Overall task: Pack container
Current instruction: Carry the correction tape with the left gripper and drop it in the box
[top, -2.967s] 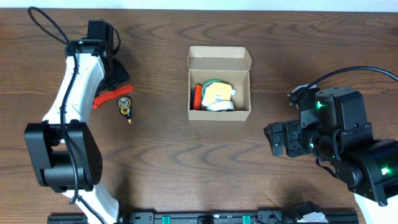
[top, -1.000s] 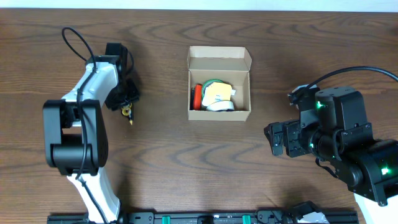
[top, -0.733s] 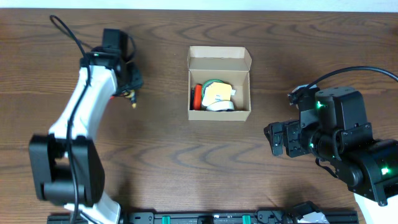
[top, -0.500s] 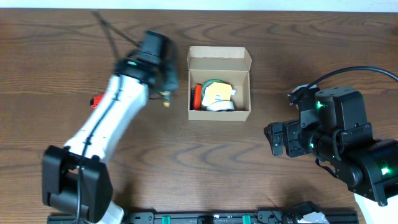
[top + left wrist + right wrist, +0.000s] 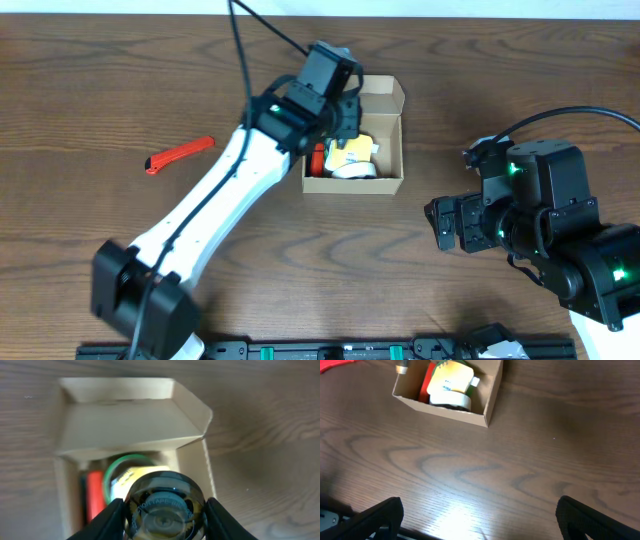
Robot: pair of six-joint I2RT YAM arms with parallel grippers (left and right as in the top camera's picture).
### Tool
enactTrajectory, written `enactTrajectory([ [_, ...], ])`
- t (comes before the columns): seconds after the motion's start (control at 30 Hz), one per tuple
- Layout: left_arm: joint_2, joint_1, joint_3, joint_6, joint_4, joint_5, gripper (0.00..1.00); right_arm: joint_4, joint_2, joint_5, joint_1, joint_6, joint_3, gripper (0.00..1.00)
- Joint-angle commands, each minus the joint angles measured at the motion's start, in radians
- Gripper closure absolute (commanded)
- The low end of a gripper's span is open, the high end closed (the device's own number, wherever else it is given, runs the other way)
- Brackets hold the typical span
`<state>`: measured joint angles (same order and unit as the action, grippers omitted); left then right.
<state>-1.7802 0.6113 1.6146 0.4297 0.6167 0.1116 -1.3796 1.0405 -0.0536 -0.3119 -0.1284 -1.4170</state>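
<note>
The container (image 5: 355,184) is a tan cardboard box with its flap lid (image 5: 382,92) open, in the middle of the table. It holds a red item (image 5: 317,157), a green-rimmed roll and a yellow-and-white roll (image 5: 352,153). My left gripper (image 5: 335,118) hangs over the box's left rear part. In the left wrist view it (image 5: 165,516) is shut on a small dark cylinder above the open box (image 5: 125,420). My right gripper (image 5: 445,222) is open and empty, to the right of the box; the right wrist view shows its fingers (image 5: 380,515) spread wide and the box (image 5: 485,410) beyond them.
A red cutter (image 5: 180,155) lies on the wooden table at the left. My left arm (image 5: 210,210) stretches diagonally from the front left to the box. The right arm's base (image 5: 590,260) fills the front right corner.
My left arm has swung from the table's left side to above the box, carrying the small dark cylinder. The red cutter stays behind, uncovered. The right arm has not moved.
</note>
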Motion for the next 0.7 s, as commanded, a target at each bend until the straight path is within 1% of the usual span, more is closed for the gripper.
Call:
enactTrajectory([
  [0.0, -0.101, 0.005, 0.037, 0.024, -0.024, 0.094, 0.69, -0.002, 0.000, -0.003, 0.008, 0.003, 0.000, 0.01],
  [0.23, -0.250, 0.008, 0.175, 0.036, 0.014, 0.230, 0.69, -0.002, 0.000, -0.003, 0.007, 0.003, 0.000, 0.01],
  [0.33, -0.267, 0.015, 0.180, 0.052, 0.013, 0.249, 0.69, -0.002, 0.000, -0.003, 0.007, 0.003, 0.000, 0.01],
  [0.43, -0.270, 0.018, 0.180, 0.079, 0.010, 0.249, 0.64, -0.002, 0.000, -0.003, 0.008, 0.003, 0.000, 0.01],
  [0.53, -0.270, 0.018, 0.180, 0.095, 0.006, 0.256, 0.63, -0.002, 0.000, -0.003, 0.007, 0.003, 0.000, 0.01],
  [0.67, -0.273, 0.019, 0.180, 0.103, -0.024, 0.323, 0.62, -0.002, 0.000, -0.003, 0.008, 0.003, 0.000, 0.01],
])
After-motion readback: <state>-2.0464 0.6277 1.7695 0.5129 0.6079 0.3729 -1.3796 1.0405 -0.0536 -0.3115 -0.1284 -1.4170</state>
